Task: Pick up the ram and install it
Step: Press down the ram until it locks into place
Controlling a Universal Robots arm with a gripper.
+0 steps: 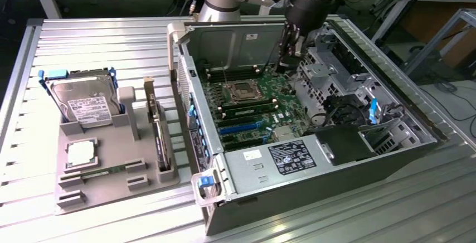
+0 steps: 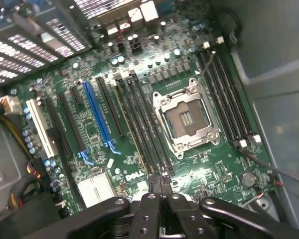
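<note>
Green and slim, the ram (image 1: 100,171) is lying flat in the grey tray (image 1: 141,184), just below the silver processor chip (image 1: 80,152). Well apart from it, the gripper (image 1: 286,64) is hanging inside the open computer case (image 1: 327,165) over the motherboard (image 2: 139,99), its fingers (image 2: 157,185) pressed together on nothing.

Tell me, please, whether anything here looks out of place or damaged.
Nothing stands out. The computer case lies open with its motherboard looking intact, the hard drive stands in its holder on the grey tray, and the gripper hangs inside the case above the board.
</note>
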